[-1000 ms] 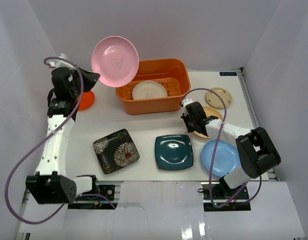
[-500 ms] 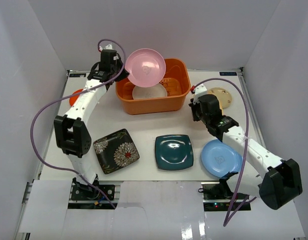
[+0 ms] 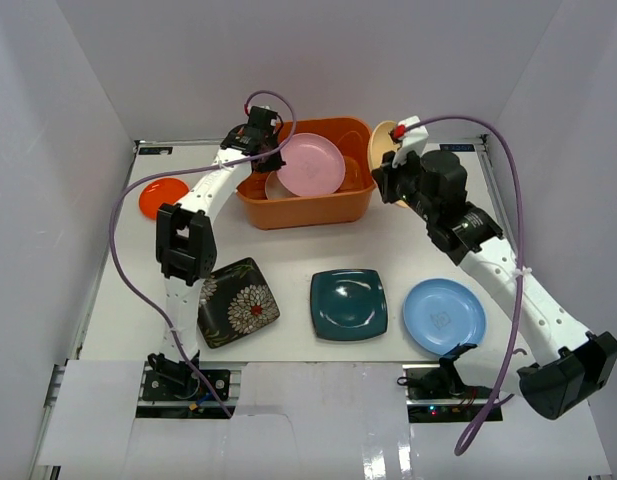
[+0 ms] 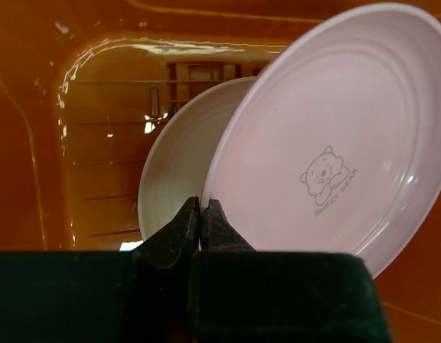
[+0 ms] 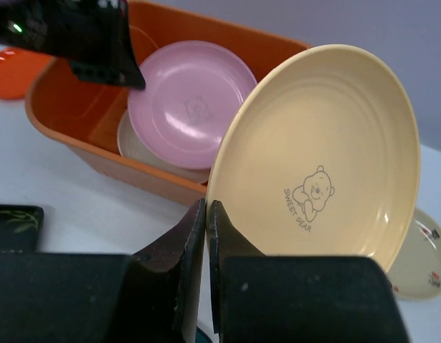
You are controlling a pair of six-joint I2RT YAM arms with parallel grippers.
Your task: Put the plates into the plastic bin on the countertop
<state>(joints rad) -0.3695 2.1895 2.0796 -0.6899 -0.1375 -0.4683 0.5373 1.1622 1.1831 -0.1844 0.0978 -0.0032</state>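
- Along the near edge of the flat white countertop (image 3: 288, 250): one square black plate with white flowers (image 3: 233, 300), one square dark teal plate (image 3: 348, 304), one round light blue plate (image 3: 444, 316), all lying flat.
- Mid-table: one round orange-red plate (image 3: 163, 197) at left; one small beige plate (image 5: 417, 261) at right.
- Farther: one deep orange plastic bin (image 3: 308, 212) holding one round cream plate (image 4: 177, 179); one round pink plate (image 4: 327, 143) tilted over it, its rim pinched by the left gripper (image 4: 201, 207).
- Beside the bin's right end: one round yellow plate (image 5: 327, 157), raised on edge, its rim pinched by the right gripper (image 5: 206, 207).
- Handling: eight plates, probably light, stiff, glossy and slippery; the thin rim looks like the best hold.

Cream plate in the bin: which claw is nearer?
Left. The left claw pinches the pink plate over the bin, just above the cream plate; the right claw holds the yellow plate outside the bin's right end.
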